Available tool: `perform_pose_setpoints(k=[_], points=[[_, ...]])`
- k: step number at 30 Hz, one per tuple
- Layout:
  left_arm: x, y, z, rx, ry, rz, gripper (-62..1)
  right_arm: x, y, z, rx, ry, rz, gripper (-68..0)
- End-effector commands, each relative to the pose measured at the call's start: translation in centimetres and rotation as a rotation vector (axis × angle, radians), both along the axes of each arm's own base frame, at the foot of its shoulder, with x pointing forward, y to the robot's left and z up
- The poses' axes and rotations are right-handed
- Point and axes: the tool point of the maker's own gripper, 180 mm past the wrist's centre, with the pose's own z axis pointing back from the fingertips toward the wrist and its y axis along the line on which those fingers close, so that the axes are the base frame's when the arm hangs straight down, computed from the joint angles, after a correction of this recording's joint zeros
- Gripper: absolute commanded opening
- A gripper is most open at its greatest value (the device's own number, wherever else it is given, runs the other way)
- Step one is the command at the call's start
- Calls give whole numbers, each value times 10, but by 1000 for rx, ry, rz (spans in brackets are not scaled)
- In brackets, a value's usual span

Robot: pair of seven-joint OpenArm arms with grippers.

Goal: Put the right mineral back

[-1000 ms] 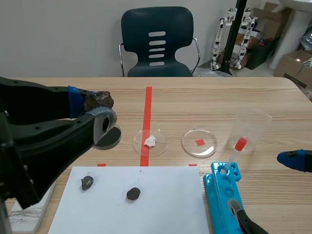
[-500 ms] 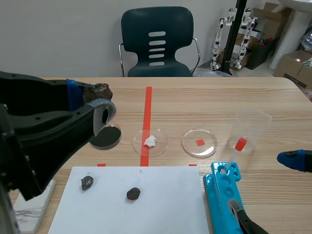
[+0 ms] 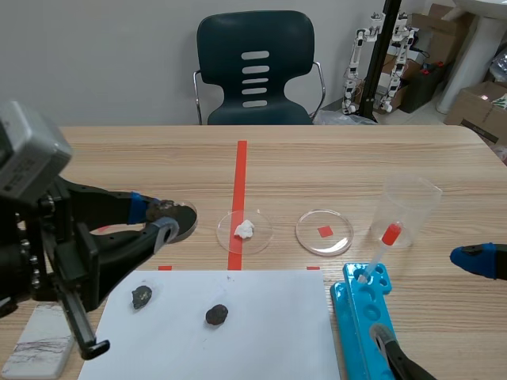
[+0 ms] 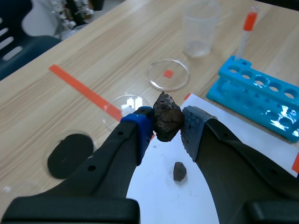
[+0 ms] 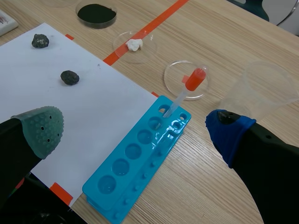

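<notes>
The mineral [image 4: 166, 120], a dark, lumpy stone, sits pinched between the two pads of my left tool [image 4: 168, 126], jaws closed on it from both sides. In the scene view this tool is at the middle left of the frame, just in front of the black dish [image 3: 186, 222] and near the upper left corner of the white sheet [image 3: 269, 332]. It looks to be held clear of the counter [image 3: 333, 166], not resting on it.

Two smaller stones lie on the sheet: one [image 3: 142, 297] toward its left side, another [image 3: 217, 314] nearer the middle. The sheet to the right of them is bare. I judge that bare part to be the place this mineral belongs.

So I take the step in hand to be the carry, with the placing not yet done. The next move calls for travelling rightward across the frame, passing over both small stones without brushing them. Then I should lower until the stone rests on the paper before letting the jaws part.

Beyond the sheet are a dish with a white lump [image 3: 245, 229] and a dish with a red square [image 3: 324, 231]. The blue rack [image 3: 360, 313] holding a dropper [image 3: 385, 240] stands at the lower right. My right tool [image 5: 135, 129] hangs wide, holding nothing, above that rack.
</notes>
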Motion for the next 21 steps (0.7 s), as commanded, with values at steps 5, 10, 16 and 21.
perform_pose_setpoints(k=[5,10,16,21], points=[[9,-27,-8,-95,-12,-80,-538,4,0,6,13,-24,-4,-29],[22,-56,-31,-128,26,-109,-537,4,0,6,13,-24,-4,-29],[28,-89,-53,-108,48,-175,-537,4,0,6,13,-24,-4,-29],[29,-106,-70,-89,72,-209,-537,4,0,6,13,-24,-4,-29]])
